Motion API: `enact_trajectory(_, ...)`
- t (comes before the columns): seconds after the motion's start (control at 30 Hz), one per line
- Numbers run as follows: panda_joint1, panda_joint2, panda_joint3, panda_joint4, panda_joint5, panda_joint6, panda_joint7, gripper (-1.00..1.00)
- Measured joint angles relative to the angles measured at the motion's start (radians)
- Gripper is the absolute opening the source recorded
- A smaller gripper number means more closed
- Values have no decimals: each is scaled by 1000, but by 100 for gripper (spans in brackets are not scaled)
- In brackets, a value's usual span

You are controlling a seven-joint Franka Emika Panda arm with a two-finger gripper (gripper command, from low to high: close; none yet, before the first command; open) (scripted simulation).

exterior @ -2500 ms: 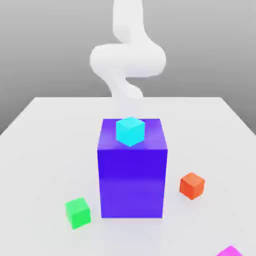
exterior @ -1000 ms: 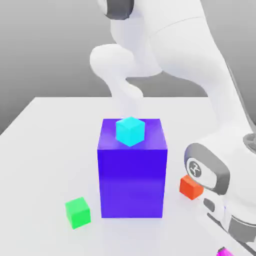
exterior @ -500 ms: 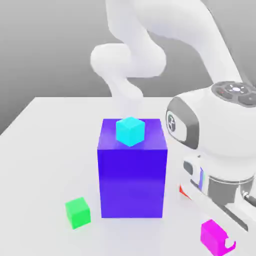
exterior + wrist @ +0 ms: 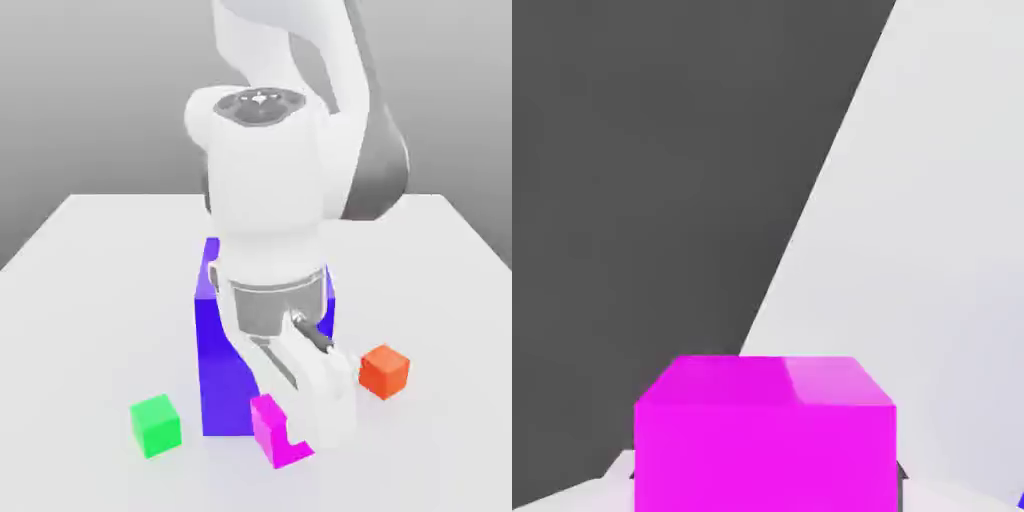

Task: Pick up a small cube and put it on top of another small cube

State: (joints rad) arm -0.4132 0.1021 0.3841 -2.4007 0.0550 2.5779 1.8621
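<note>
Gripper (image 4: 296,438) is clamped on the magenta cube (image 4: 272,430), carried above the table (image 4: 90,300) before the blue-violet block (image 4: 222,370). The wrist is tilted downward, between green cube (image 4: 156,425) and orange-red cube (image 4: 384,371).

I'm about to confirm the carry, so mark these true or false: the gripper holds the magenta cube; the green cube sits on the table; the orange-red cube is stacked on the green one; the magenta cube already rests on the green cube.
1. The gripper holds the magenta cube: true.
2. The green cube sits on the table: true.
3. The orange-red cube is stacked on the green one: false; it sits on the table, apart, right of the blue-violet block in the exterior view.
4. The magenta cube already rests on the green cube: false; it is held beside it, toward the exterior view's right.
</note>
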Motion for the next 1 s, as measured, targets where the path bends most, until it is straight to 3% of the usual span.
enact_trajectory(0.27,-99,-86,-42,-109,9,15,-33,-100)
enact_trajectory(0.53,-208,-152,-82,-292,-13,77,363,-100)
enact_trajectory(1.0,-232,-43,-94,-286,-123,181,488,-100)
